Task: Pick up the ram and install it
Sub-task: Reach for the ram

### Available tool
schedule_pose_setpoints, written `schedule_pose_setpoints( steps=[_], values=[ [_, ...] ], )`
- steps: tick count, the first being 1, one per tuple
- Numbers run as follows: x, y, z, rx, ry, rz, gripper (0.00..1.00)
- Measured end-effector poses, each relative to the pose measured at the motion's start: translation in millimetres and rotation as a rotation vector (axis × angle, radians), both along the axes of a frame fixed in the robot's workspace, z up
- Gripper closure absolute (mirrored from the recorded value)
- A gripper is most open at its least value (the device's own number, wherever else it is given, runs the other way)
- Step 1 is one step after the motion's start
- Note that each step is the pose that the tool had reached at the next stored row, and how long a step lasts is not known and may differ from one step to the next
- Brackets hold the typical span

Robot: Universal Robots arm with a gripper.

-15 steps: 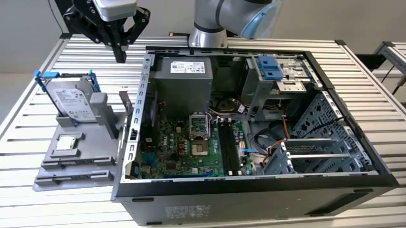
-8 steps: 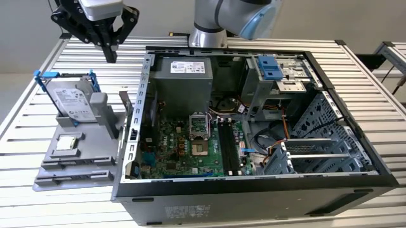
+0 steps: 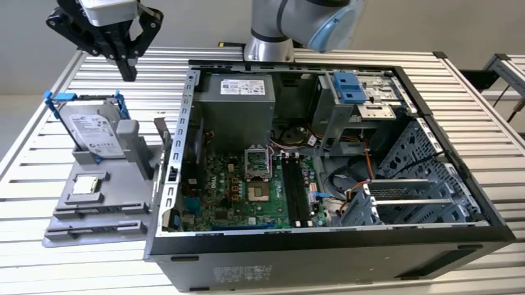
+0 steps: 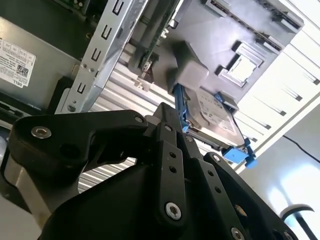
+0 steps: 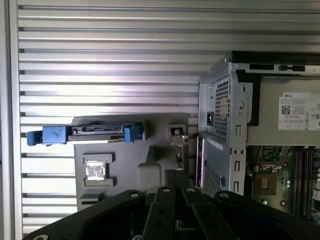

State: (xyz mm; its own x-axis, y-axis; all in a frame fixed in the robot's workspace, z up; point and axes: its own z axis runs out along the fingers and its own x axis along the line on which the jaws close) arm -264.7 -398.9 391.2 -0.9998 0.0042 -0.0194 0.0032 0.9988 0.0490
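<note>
Ram not yet picked up, nothing installed; gripper is hanging empty with its fingers pressed together.
We are seeing the gripper (image 3: 129, 72) hovering over the slatted table's (image 3: 33, 258) far corner on the exterior view's left. The ram (image 3: 161, 134) is sitting in the long slots at the grey holder's (image 3: 98, 209) front, and the motherboard slots (image 3: 297, 190) are looking empty. The first wrist view is showing the expansion card edge-on against the case wall, clearer than the exterior view.

surface (image 5: 100, 60): shiny ribbed metal | computer case (image 3: 182, 129): grey sheet metal | gripper (image 3: 129, 74): matt black | holder (image 3: 107, 212): grey plastic
</note>
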Motion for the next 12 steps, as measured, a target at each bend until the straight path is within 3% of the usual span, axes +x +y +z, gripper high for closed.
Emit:
schedule_pose_setpoints(
  steps=[12],
  values=[
    [-33.5,0.0,-0.1,0.0,0.0,0.015,1.0]
  ],
)
